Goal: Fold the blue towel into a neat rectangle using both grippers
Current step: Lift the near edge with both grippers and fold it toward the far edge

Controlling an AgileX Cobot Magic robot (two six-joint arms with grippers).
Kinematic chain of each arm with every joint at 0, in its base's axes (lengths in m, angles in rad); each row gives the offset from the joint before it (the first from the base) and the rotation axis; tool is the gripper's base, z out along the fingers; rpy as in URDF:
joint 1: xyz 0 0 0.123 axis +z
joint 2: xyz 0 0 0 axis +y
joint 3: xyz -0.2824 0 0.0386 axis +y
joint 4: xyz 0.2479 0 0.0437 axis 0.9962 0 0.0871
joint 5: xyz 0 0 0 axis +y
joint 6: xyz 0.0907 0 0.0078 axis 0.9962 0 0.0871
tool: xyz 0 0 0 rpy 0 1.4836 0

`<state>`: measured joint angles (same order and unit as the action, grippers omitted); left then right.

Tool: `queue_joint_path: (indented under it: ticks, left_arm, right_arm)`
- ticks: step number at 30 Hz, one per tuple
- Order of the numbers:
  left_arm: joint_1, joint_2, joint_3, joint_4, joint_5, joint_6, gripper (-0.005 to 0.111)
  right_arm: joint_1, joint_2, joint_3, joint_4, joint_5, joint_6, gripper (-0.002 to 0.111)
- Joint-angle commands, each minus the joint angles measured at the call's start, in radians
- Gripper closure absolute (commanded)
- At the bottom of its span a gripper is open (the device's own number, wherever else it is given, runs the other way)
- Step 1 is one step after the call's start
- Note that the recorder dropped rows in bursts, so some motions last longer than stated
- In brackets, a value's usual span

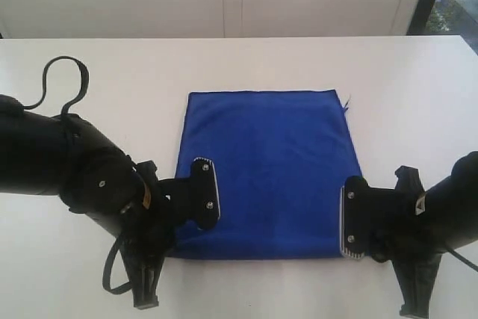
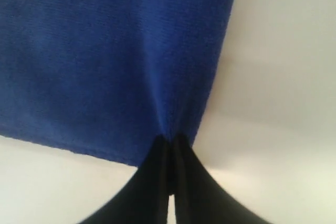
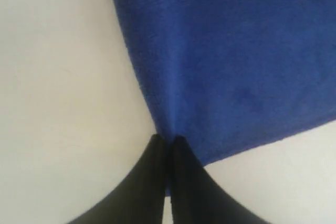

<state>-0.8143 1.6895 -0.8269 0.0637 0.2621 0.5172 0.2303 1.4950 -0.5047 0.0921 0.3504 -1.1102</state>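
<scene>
The blue towel is laid out flat near the middle of the white tabletop, closer to the near edge of the exterior view. It is seen as a deep royal-blue cloth of soft, finely ribbed pile, roughly rectangular, with straight hems and little wrinkling across its middle. A small pale tag or thread is seen sticking out at its far right corner.

A small label is carried on the left arm's wrist and another on the right arm's wrist; their print is too small to be read.

Both black arms are brought in low from the left and right, one at each side of the towel, with the wrists turned inward over the towel's near corners. A black cable is looped above the left arm.

In the left wrist view, the jaws of the left gripper are pressed together on the hem of the towel close to a corner, and the cloth is drawn into fine creases that run to the pinch. In the right wrist view, the jaws of the right gripper are likewise closed on the towel's side edge close to a corner, with the cloth gathered slightly at the tips.
</scene>
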Motion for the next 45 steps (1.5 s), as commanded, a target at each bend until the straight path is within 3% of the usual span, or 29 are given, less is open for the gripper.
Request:
queue_joint_path:
  ticks: [1,13,22,30,40,45]
  left_arm:
    - [-0.008,-0.030,-0.001,-0.042,0.141,0.003,0.107]
    - [-0.017,-0.184,-0.001,-0.115,0.373,0.003,0.107]
    - [-0.017,-0.308,-0.001,-0.124,0.436,-0.006,0.107]
    - [-0.017,-0.370,-0.017,-0.119,0.387,-0.024,0.107]
    - [0.012,-0.370,-0.150,0.149,0.267,-0.227,0.107]
    - [0.048,-0.341,-0.164,0.166,0.186,-0.230,0.107]
  right_arm:
    - [0.008,-0.079,0.005,-0.005,0.056,-0.011,0.108]
    - [0.124,-0.252,0.005,0.077,0.324,0.014,0.108]
    - [0.138,-0.353,0.001,0.099,0.334,0.132,0.108]
    - [0.138,-0.405,-0.079,-0.016,0.304,0.261,0.108]
    - [0.138,-0.397,-0.150,-0.241,0.180,0.443,0.108]
    - [0.138,-0.333,-0.187,-0.363,0.145,0.526,0.108]
